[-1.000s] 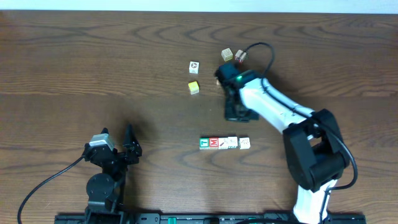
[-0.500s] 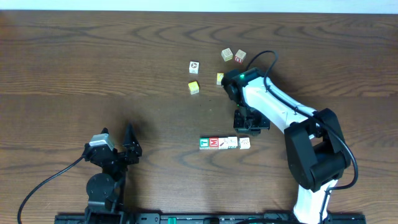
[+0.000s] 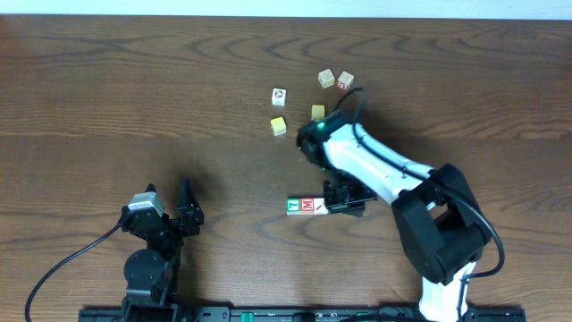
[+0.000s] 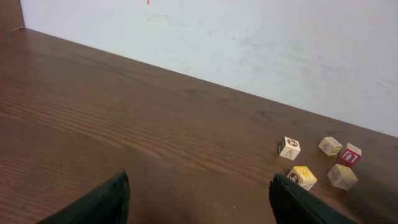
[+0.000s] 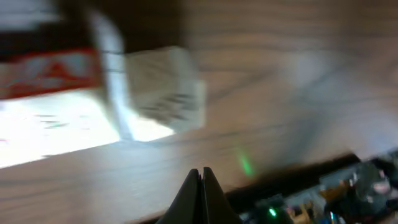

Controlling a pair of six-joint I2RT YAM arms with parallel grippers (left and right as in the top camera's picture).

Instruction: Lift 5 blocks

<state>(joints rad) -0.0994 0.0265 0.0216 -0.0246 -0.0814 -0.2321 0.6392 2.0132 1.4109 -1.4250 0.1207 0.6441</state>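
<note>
The blocks lie in a row at the table's front centre. The green-faced block (image 3: 293, 206), the red-faced block (image 3: 307, 206) and one whitish block (image 3: 320, 206) show. My right gripper (image 3: 340, 207) covers the rest of the row and is shut with nothing in it. Its blurred wrist view has the shut fingertips (image 5: 201, 177) in front of a red-faced block (image 5: 50, 70) and a whitish block (image 5: 165, 87). My left gripper (image 3: 183, 204) stands open and empty at the front left, far from the row; its wrist view shows the same gripper (image 4: 199, 202) over bare wood.
Loose cubes lie behind the row: a white one (image 3: 279, 95), two yellow ones (image 3: 279, 126) (image 3: 318, 112), and two pale ones (image 3: 326, 79) (image 3: 345, 81). The left wrist view shows this group (image 4: 302, 177) at its right edge. A pale wall backs the table.
My right arm has swung from the loose cubes at the back down to the row, and now covers its right end. The left arm has not moved.
</note>
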